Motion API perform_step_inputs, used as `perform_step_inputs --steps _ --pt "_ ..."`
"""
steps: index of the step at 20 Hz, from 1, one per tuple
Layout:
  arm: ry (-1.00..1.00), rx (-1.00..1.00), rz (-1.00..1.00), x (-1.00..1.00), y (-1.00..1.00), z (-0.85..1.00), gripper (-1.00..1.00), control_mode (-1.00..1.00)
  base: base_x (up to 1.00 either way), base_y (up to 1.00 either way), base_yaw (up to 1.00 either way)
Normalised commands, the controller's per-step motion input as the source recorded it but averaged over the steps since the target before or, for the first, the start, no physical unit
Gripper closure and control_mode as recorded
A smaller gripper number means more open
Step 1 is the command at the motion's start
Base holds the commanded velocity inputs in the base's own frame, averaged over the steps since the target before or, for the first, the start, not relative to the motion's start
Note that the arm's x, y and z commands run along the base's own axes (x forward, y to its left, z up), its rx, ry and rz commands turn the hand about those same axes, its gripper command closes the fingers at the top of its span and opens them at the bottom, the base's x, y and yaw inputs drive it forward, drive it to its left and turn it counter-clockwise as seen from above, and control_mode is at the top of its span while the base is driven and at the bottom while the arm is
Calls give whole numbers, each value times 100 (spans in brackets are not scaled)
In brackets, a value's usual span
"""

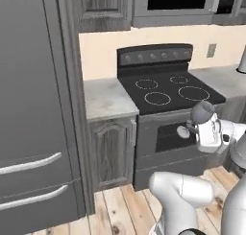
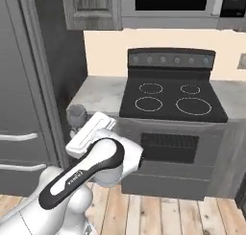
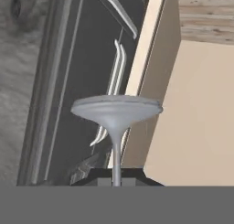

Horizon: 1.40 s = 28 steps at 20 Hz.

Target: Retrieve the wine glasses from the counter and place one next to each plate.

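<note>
My gripper [image 3: 116, 177] is shut on the thin stem of one wine glass [image 3: 116, 112], whose round flat foot points away from the hand. In the left base view the gripper [image 1: 192, 128] holds the wine glass [image 1: 202, 111] in the air in front of the oven door. From the right base the wine glass [image 2: 76, 115] hangs by the gripper [image 2: 76, 127], just off the counter [image 2: 98, 92] edge. The marble counter [image 1: 105, 97] beside the stove is bare. The plates are out of view.
A black stove [image 1: 163, 90] with four rings stands against the beige wall, seen also as the stove [image 2: 173, 102]. A tall grey fridge [image 1: 33, 109] fills the left side. Dark cabinets [image 1: 110, 150] sit under the counter, above a wooden floor [image 1: 125, 205].
</note>
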Motion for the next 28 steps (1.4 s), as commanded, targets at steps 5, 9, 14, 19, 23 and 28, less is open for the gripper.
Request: perform_step_inputs --steps 5,9,14,19,23,28 --pt "0 0 0 0 0 0 100 100 0 0 100" --pt "0 0 0 0 0 0 100 100 0 0 100" --pt "0 0 0 0 0 0 100 100 -8 0 99" --pt "0 0 0 0 0 0 100 100 -3 0 100" --pt "0 0 0 0 0 0 100 100 0 0 100" --pt "0 0 0 0 0 0 100 100 0 0 100"
